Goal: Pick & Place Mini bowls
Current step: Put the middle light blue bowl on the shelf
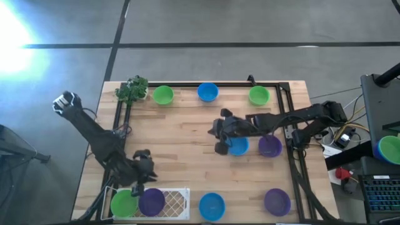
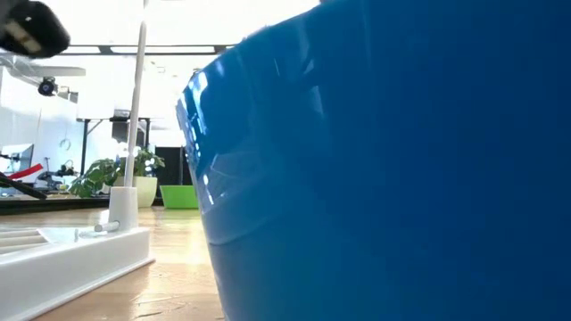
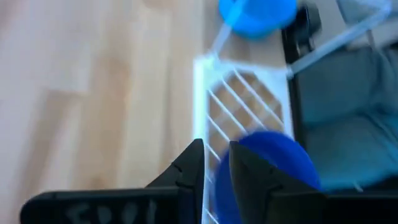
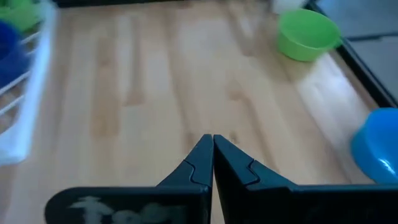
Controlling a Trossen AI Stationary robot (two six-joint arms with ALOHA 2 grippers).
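Several mini bowls stand on the wooden table. A green bowl (image 1: 124, 203) and a purple bowl (image 1: 152, 201) sit in the white mesh tray (image 1: 178, 201) at the near left corner. My left gripper (image 1: 141, 185) is just behind that purple bowl (image 3: 273, 162), slightly open. My right gripper (image 1: 219, 136) is shut (image 4: 212, 149) above bare wood mid-table, just left of a blue bowl (image 1: 238, 146) and a purple bowl (image 1: 270, 145). My left gripper is above the purple bowl's rim (image 3: 219, 183), while the bowl rests in the tray. I cannot tell whether the fingers touch it.
Along the far edge stand a leafy toy plant (image 1: 132, 89), a green bowl (image 1: 163, 95), a blue bowl (image 1: 207, 92) and a green bowl (image 1: 259, 95). Near the front edge are a blue bowl (image 1: 212, 206), which fills the low view (image 2: 401, 169), and a purple bowl (image 1: 277, 201). A black frame (image 1: 289, 119) borders the table.
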